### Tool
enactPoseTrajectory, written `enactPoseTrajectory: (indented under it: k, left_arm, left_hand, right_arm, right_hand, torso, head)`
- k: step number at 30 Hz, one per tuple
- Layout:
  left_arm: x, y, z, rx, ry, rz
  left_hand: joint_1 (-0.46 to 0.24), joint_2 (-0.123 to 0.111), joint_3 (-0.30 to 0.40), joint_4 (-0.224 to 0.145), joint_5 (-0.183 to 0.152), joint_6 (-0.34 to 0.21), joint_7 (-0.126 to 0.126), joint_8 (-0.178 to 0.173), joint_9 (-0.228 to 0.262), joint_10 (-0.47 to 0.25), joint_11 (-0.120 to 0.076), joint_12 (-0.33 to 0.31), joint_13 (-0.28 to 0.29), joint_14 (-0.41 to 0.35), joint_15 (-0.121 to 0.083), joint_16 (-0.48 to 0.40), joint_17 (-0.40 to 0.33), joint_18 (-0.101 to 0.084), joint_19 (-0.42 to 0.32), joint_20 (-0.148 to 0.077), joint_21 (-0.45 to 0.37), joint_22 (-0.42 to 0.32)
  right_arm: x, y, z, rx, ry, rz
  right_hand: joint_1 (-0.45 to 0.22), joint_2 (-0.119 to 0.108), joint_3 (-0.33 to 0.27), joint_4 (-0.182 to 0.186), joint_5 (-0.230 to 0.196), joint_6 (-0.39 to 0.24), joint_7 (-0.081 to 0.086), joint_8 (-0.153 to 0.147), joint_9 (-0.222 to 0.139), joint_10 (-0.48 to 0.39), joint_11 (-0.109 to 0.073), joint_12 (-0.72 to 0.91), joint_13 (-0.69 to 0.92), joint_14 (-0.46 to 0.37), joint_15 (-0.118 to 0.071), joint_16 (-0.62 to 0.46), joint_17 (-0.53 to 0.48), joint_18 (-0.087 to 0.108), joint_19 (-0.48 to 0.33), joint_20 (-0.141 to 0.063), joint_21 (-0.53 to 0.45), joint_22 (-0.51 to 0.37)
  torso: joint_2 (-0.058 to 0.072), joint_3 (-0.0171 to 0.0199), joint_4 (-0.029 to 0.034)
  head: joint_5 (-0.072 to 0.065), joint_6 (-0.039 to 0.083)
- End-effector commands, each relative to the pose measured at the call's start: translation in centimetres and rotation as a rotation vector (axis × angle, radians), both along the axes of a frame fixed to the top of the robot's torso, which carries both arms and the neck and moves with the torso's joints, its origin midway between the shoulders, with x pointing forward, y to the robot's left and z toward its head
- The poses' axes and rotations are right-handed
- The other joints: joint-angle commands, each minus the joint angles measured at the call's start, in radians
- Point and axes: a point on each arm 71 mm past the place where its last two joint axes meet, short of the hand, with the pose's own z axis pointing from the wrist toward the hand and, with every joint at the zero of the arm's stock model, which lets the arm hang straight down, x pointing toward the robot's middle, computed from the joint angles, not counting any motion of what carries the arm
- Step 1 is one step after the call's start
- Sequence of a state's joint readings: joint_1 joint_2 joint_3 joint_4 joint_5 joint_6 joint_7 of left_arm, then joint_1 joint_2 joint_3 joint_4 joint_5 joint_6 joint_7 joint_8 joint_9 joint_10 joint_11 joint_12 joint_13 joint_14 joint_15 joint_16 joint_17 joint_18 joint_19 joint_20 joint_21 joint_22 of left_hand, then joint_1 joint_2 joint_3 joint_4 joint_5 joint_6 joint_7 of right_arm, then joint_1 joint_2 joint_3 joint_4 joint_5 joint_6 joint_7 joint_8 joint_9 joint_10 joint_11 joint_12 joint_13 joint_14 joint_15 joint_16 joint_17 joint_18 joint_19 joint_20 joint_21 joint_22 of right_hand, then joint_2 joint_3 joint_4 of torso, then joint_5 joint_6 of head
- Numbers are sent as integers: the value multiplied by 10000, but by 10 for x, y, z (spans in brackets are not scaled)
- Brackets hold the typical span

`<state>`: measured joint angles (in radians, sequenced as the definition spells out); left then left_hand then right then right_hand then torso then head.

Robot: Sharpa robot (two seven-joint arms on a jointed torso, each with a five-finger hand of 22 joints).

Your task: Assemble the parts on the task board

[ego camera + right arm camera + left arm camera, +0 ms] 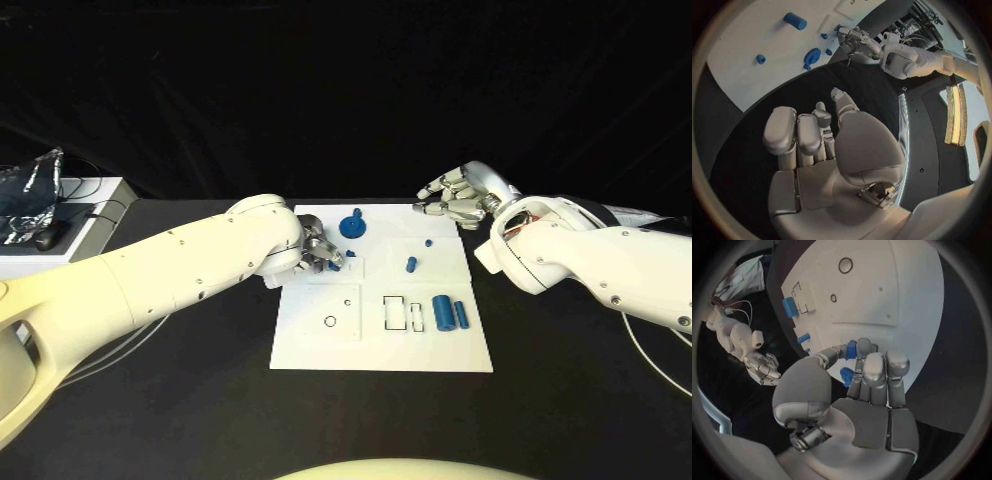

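The white task board (382, 335) lies in the middle of the black counter (577, 400). The left hand (320, 252) is at the board's left edge, toward its far end, and its fingers (864, 352) pinch a small blue part (851, 349) — a second small blue piece (846, 375) lies on the board just beyond the fingers. The right hand (459, 197) hovers off the board's far right corner over the dark counter, its fingers (780, 131) curled in together with nothing in them.

On the board, a round blue gear-like part (355, 227) with a short stem lies near the far edge, just beside the left hand. A small blue peg (411, 265) lies toward the middle, with a tiny blue piece (430, 242) a little beyond it. Two blue cylinders (451, 313) lie side by side near the right edge, next to rectangular cut-outs (402, 312) — and a small round hole (330, 321) shows in the left half.

At the counter's far left stands a white box (90, 215) with crumpled foil (29, 192) on it.
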<state>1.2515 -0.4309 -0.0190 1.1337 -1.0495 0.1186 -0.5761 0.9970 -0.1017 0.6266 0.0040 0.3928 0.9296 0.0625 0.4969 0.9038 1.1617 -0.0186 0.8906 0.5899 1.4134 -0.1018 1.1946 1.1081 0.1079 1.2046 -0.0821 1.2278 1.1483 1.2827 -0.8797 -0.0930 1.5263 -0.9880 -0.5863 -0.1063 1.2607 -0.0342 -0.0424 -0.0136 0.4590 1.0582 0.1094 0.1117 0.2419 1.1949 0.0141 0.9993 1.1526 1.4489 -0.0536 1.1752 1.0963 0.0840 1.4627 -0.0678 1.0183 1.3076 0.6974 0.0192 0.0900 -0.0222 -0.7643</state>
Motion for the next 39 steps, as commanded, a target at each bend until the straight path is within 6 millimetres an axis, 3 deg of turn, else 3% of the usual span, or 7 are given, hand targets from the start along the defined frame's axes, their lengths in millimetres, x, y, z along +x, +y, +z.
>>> enactPoseTrajectory:
  k: [1, 25, 39]
  left_arm:
    - [-2, -2, -5, 133, 61, -173]
    - [-4, -9, -11, 584, 193, -581]
    - [-5, -7, -14, 864, 404, -681]
  left_hand:
    - [90, 46, 1079, -1025, 18, 452, -496, 77, 378, 301, -416, -42, 18, 88, -16, -46, 9, -151, 44, -15, -51, 14]
    - [128, 39, 987, -982, -4, 463, -511, 116, 345, 339, -422, -68, 110, 101, -15, -23, 56, -153, 70, -10, -75, 92]
    - [161, 82, 752, -1008, 99, 626, -574, 104, 253, 482, -465, -146, 166, 125, -43, -6, 116, -239, 200, -109, -53, 249]
  right_arm:
    - [0, 2, 0, -90, 30, 157]
    - [-1, 2, 0, -88, 34, 177]
    - [0, 2, 0, -90, 38, 182]
  right_hand:
    - [-84, -36, 18, 56, -3, 37, 51, -38, -9, -53, -7, -35, -4, 26, -34, -50, -9, 81, 478, -28, -47, 1362]
    - [-75, -24, 25, 70, 2, 47, 46, -43, -12, -51, -10, -37, -3, 27, -35, -50, -11, 80, 481, -29, -42, 1364]
    - [-72, -31, 21, 71, 18, 49, 50, -51, -15, -53, -10, -41, -3, 25, -35, -57, -18, 81, 480, -30, -59, 1361]
  torso:
    - [9, 7, -2]
    - [22, 14, -21]
    - [-6, 14, 5]
  head:
    - [0, -8]
    - [-13, -58]
    - [-24, -118]
